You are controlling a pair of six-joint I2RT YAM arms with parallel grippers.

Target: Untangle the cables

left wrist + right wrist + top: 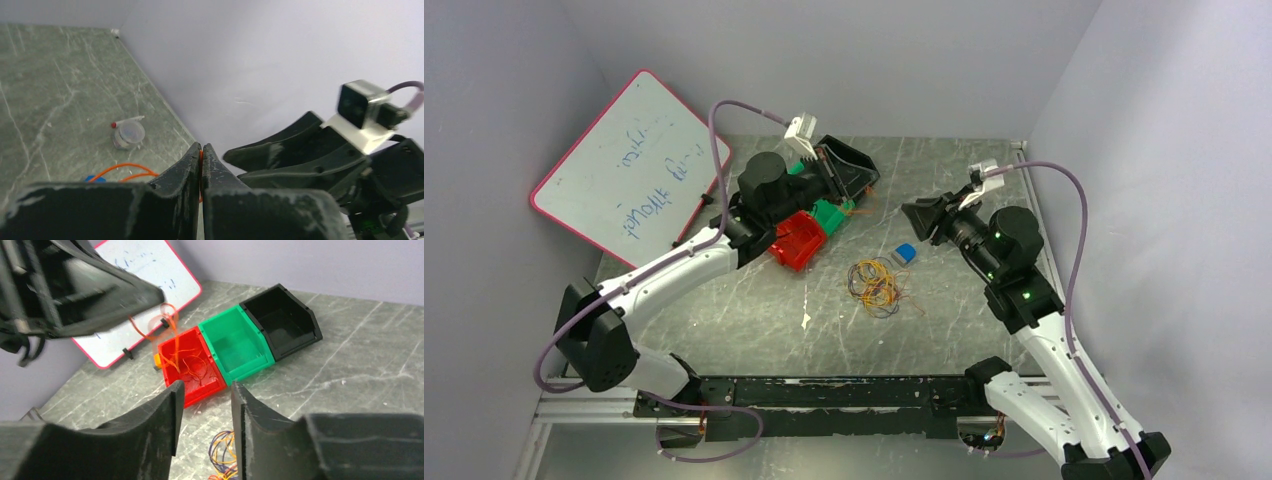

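A tangled clump of orange, yellow and dark purple cables (876,285) lies on the table in front of the bins; its top edge (225,455) shows below my right gripper. My left gripper (201,147) is shut on a thin orange cable (125,167), held up over the bins (862,190). In the right wrist view that orange cable (167,325) dangles in loops over the red bin (172,375), which holds more thin wires. My right gripper (206,385) is open and empty, hovering right of the bins (922,220) and facing the left gripper.
Red, green (237,342) and black (280,320) bins stand in a row at the back left. A whiteboard (629,170) leans on the left wall. A small blue object (906,253) and a round clear pot (128,134) lie near the clump.
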